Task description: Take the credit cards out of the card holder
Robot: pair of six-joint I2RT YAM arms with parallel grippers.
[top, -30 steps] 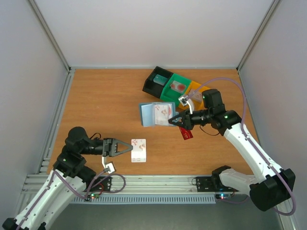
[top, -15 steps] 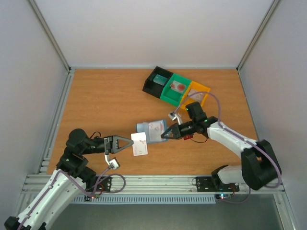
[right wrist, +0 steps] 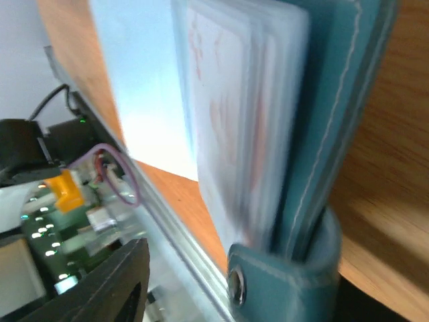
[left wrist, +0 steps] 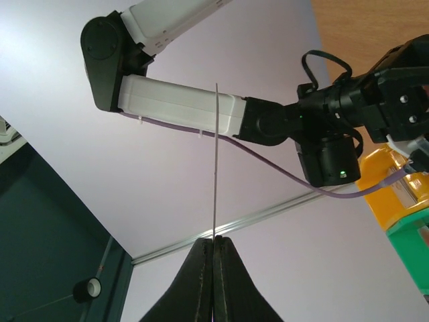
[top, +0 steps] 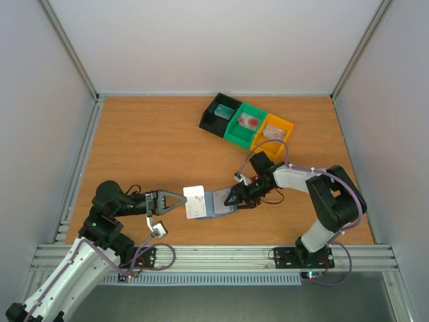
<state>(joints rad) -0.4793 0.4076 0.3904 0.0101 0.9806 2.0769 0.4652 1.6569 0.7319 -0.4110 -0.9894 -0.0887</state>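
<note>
The light blue card holder (top: 218, 204) lies low on the table at the front centre, right beside my right gripper (top: 232, 199). In the right wrist view the card holder (right wrist: 338, 127) stands on edge between the jaws, with pale credit cards (right wrist: 224, 134) in its pockets and its closing tab (right wrist: 281, 282) nearest the camera. One finger (right wrist: 117, 285) stands well clear of it, so my right gripper (right wrist: 234, 298) is open. My left gripper (top: 182, 203) is shut on a white credit card (top: 194, 201). That card (left wrist: 215, 161) shows edge-on above the left gripper's (left wrist: 214, 239) closed tips.
A black bin (top: 218, 115), a green bin (top: 244, 124) and an orange bin (top: 276, 129) stand in a row at the back right. A metal rail (top: 221, 255) runs along the table's front edge. White walls enclose the back and both sides.
My right arm swung the card holder left and down to the front centre, beside the left gripper's card, then its jaws opened. My left gripper stayed almost still with the white card.
</note>
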